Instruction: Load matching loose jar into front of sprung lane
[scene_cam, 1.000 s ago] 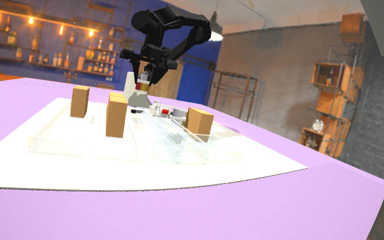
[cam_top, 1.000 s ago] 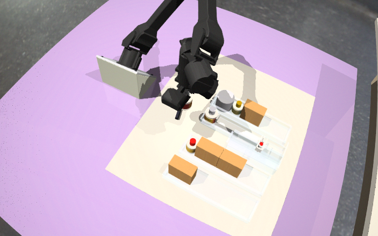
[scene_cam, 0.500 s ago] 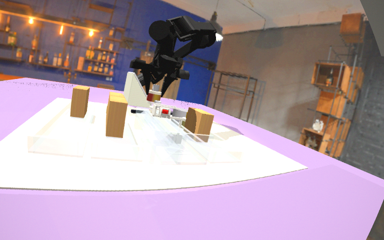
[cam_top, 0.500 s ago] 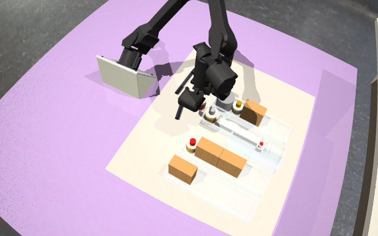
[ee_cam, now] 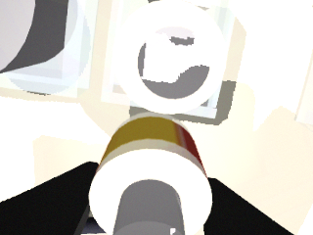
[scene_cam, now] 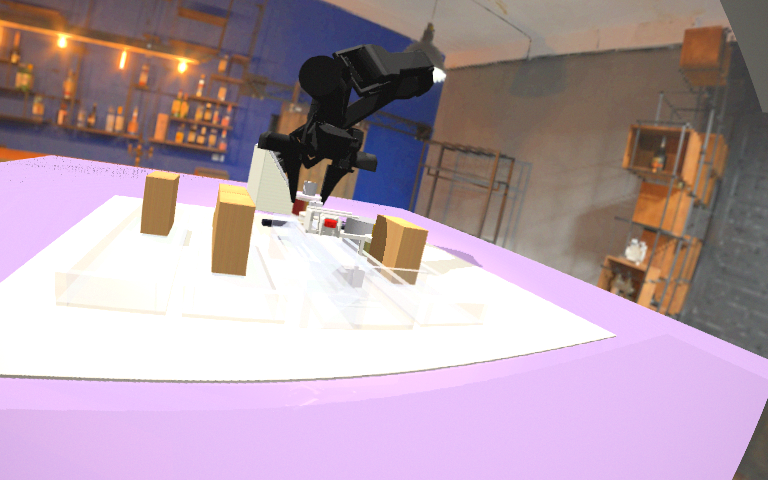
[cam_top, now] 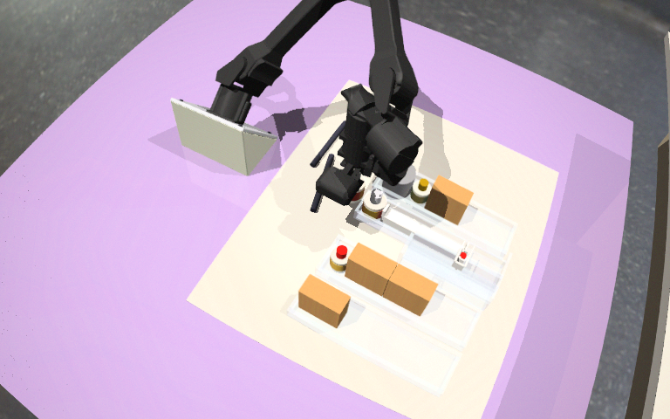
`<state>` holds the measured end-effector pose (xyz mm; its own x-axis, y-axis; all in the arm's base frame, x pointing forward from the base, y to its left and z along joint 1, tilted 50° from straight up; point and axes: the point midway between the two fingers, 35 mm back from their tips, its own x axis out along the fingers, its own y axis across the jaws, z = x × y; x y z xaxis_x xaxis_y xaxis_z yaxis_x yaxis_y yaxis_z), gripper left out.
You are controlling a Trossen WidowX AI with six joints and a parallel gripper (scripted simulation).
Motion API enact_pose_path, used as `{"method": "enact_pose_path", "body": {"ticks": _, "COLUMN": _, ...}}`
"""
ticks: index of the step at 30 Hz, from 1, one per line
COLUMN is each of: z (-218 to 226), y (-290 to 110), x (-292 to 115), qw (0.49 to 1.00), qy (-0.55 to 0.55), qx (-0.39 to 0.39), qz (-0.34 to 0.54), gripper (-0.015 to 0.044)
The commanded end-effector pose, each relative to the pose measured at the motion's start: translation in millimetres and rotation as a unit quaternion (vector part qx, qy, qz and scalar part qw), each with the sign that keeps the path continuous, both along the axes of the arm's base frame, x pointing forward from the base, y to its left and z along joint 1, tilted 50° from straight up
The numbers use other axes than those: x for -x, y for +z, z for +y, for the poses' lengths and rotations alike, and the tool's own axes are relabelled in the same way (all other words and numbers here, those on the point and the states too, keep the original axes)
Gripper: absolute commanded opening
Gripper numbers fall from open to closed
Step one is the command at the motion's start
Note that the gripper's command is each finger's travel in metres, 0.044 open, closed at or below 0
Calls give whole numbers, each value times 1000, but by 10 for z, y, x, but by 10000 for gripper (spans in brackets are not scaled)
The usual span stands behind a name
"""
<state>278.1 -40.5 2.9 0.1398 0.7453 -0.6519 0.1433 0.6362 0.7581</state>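
My gripper (cam_top: 356,190) (scene_cam: 309,199) (ee_cam: 151,180) is shut on a grey-capped jar (cam_top: 358,192) (scene_cam: 309,188) (ee_cam: 152,131) with a white shoulder and a yellow and red band. The held jar looks upright, in front of the sprung lane's front end; its exact height is unclear. The lane jar (cam_top: 373,205) (ee_cam: 173,90), also grey-capped, stands at the front of the clear-walled lane. A white pusher strip (cam_top: 425,230) runs back behind it. In the wrist view the held jar's far side nearly meets the lane's front edge; the contact is not clear. The arm partly hides the held jar in the top view.
A grey round container (cam_top: 404,183), a yellow-capped jar (cam_top: 421,191) and a wooden block (cam_top: 449,200) stand in the neighbouring lane. A red-capped jar (cam_top: 340,258) and several blocks fill lanes on the other side. Dark rods (cam_top: 328,144) lie near the gripper. Another arm holds a pale panel (cam_top: 212,143).
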Motion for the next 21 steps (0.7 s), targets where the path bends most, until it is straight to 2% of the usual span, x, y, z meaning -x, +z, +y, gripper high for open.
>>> {"method": "enact_pose_path", "body": {"ticks": 1, "z": 0, "y": -5, "x": -22, "qw": 1000, "qy": -2, "qx": -2, "qz": 1, "gripper": 0}}
{"method": "enact_pose_path", "body": {"ticks": 21, "z": -18, "y": -9, "x": -110, "qw": 1000, "qy": -2, "qx": -2, "qz": 1, "gripper": 0}}
